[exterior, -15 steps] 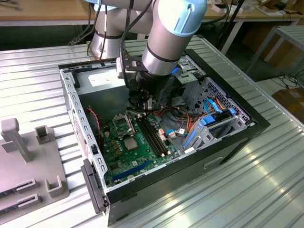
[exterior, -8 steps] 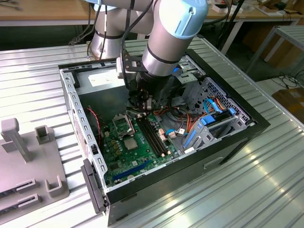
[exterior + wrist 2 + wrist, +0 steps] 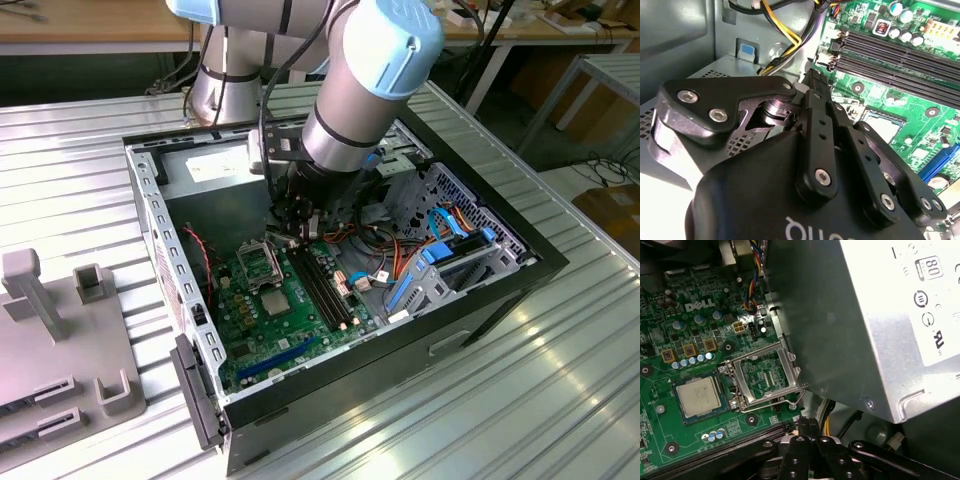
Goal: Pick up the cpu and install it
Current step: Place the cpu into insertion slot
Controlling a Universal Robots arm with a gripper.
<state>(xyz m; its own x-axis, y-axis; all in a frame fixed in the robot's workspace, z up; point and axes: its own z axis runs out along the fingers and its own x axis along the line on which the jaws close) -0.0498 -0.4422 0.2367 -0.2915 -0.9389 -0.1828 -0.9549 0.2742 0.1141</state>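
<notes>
We see the computer case (image 3: 330,300) lying open on the bench (image 3: 560,380), with the motherboard (image 3: 290,320) flat on its floor. On the board, the cpu (image 3: 699,396) sits in its socket, and the hinged socket frame (image 3: 766,375) lies open just beside it, toward the power supply (image 3: 865,320). The memory slots (image 3: 325,285) run alongside the socket, on the exterior view's right of it. The arm (image 3: 360,90) reaches down into the case, with its end effector (image 3: 295,225) above the board near the socket. A fixture block (image 3: 60,340) rests on the bench at the exterior view's left, apart from the case.
</notes>
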